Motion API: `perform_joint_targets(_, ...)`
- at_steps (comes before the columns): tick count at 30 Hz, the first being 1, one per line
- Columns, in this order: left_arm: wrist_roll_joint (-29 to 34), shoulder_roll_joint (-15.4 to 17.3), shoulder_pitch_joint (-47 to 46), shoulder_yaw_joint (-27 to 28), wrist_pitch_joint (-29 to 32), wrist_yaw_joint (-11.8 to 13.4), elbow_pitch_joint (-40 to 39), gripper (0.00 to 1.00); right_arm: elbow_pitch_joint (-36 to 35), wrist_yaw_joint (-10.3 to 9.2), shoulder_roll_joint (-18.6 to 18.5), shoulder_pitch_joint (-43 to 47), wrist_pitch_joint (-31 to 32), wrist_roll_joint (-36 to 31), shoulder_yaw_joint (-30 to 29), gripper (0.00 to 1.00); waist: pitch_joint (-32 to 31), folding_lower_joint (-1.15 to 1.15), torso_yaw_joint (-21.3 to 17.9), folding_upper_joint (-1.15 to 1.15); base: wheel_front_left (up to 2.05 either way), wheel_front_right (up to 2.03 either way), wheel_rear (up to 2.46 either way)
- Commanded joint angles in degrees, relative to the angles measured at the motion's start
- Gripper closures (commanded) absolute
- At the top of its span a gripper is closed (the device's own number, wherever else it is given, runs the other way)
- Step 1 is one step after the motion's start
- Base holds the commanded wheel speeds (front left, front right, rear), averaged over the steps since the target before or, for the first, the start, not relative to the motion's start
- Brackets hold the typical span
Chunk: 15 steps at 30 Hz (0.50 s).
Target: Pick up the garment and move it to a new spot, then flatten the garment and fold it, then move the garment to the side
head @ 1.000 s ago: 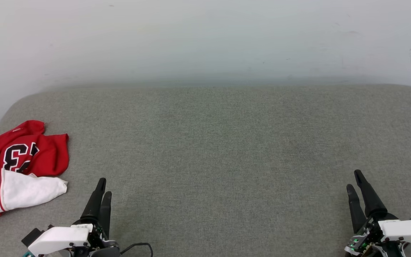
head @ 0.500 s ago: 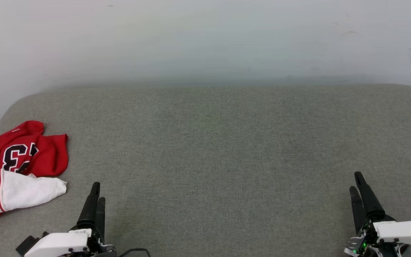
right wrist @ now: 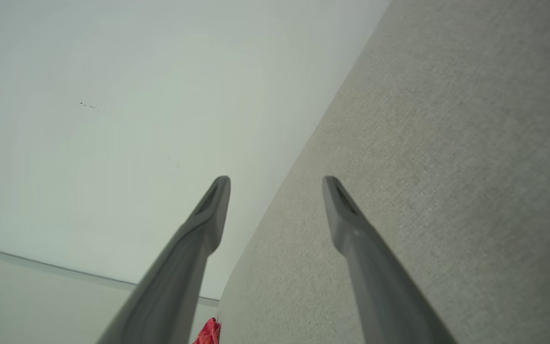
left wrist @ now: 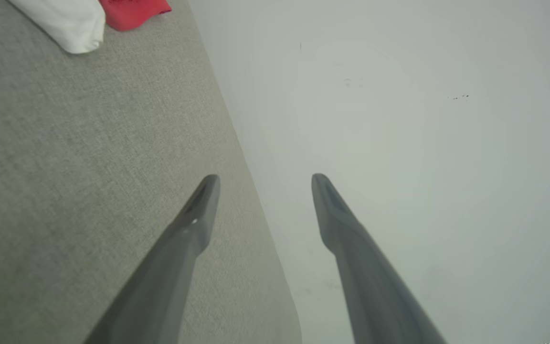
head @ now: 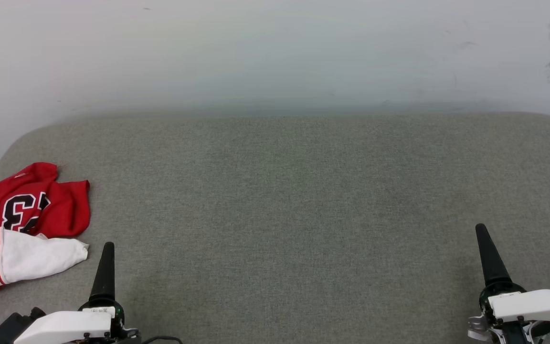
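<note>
1. Our left claw [left wrist: 265, 177] and right claw [right wrist: 276, 179] gape wide, empty; the crumpled red-and-white jersey T-shirt [head: 65, 210] lies at the grey fabric worktop's [head: 294, 200] left edge.
2. We risk snagging only the white sleeve [head: 41, 255] and dragging it off.

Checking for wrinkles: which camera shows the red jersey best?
Head view: the garment lies bunched on the grey surface, number and white sleeve visible. Left wrist view catches a sleeve end and red corner; right wrist view, a red sliver.

Left gripper [head: 108, 245]: you have long black tapered fingers [head: 104, 279], a white housing [head: 60, 327], a small label, dark screws.
Right gripper [head: 481, 226]: black tapered fingers, white housing, dark screws.
Cable [head: 163, 338]: thin, black, by your left housing.
</note>
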Motion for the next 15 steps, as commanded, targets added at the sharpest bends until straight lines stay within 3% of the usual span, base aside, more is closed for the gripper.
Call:
perform_joint_targets(1,1.87,0.11,-0.08,0.17,-0.49,-0.10,-1.69,0.00,-1.49,0.01,-0.01,-0.38,-0.56,-3.00,-0.15,0.00,0.02,0.00,-0.01,0.00,0.00,0.00,0.00)
perform_joint_targets(15,18.61,0.13,1.18,-1.16,-3.32,-0.13,-11.05,0.00,-9.13,0.00,0.00,0.28,-3.36,-25.73,1.69,0.00,0.40,0.00,-0.34,0.00,0.00,0.00,0.00)
